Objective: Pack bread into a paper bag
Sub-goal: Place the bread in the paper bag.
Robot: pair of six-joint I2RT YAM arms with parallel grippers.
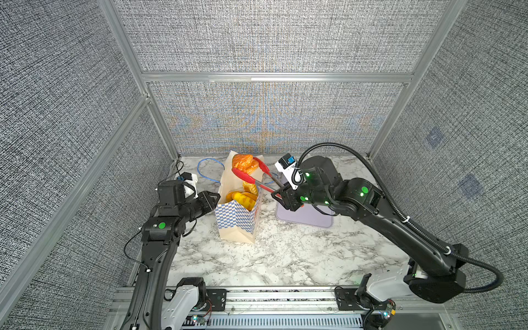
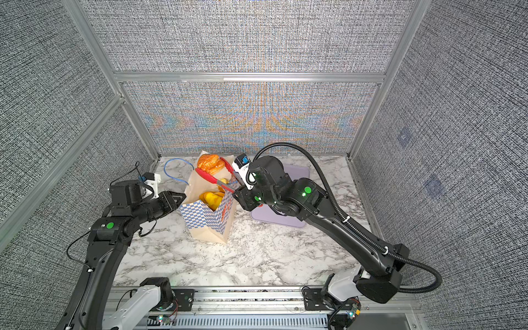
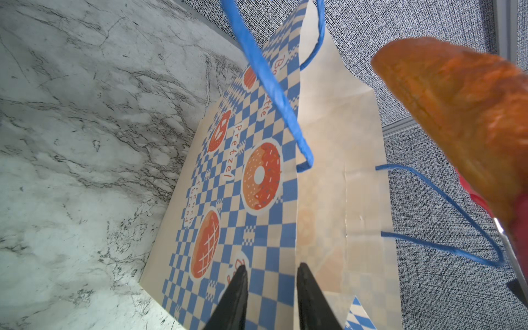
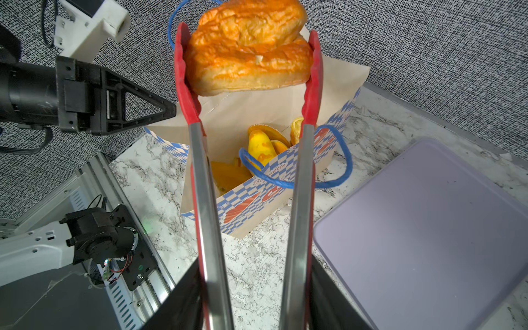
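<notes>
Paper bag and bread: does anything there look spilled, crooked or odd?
Nothing stands out. The cream paper bag with blue checks stands upright and open with yellow loaves inside, and red-tipped metal tongs in the right gripper hold an orange-brown pastry above it.

**Paper bag** [image 1: 237, 225]: matt cream paper with a printed blue check, lightly creased. Its handles are twisted blue cord [image 3: 271, 85].
**Bread** [image 4: 245, 57]: glossy orange-brown surface with a flaky-looking texture. The loaves [image 4: 260, 147] inside the bag are smooth, shiny yellow.
**Tongs** [image 4: 205, 200]: brushed metal arms with tips sheathed in a matt red, rubbery-looking coating.
**Counter** [image 1: 285, 257]: smooth and marble-patterned, with a faint sheen.
**Tray** [image 4: 428, 228]: matt lilac, plastic-looking.
**Fingers** [image 4: 137, 111]: matt black plastic.
**Walls** [image 1: 271, 37]: coarse grey woven cloth, set in satin metal framing [image 1: 271, 77].
</notes>
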